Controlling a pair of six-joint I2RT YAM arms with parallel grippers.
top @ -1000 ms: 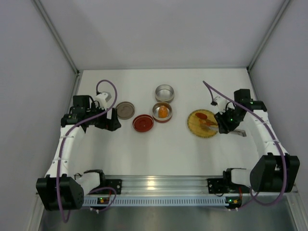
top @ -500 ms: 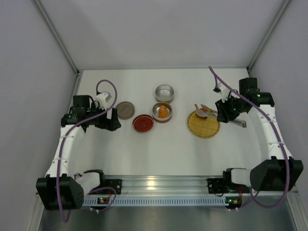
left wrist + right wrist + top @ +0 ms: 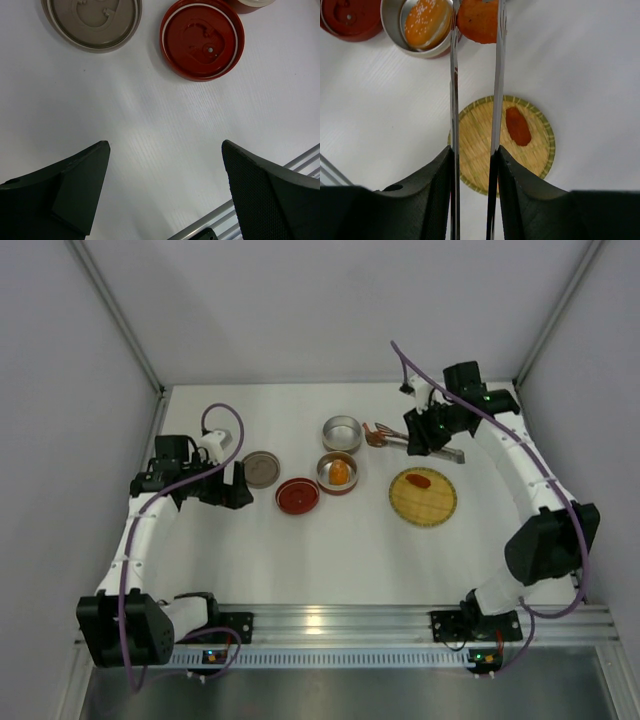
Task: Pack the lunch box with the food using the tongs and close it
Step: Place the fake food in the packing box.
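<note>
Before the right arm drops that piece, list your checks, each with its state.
1. Right claw shut on the tongs: ok.
2. Orange piece pinched in the tong tips: ok.
3. Piece over the empty tin: not ok, it hangs beside the rim.
4. Red lid and grey lid off the tins: ok.
5. Left claw open, clear of tins: ok.
6. Yellow plate emptied: not ok, one red piece lies on it.

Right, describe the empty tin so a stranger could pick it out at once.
Find the yellow woven round plate on the right of the white table; left of it two round metal tins stand one behind the other. The empty silver tin is the far one, nearer the back wall. The near tin holds an orange food lump; this one holds nothing.
</note>
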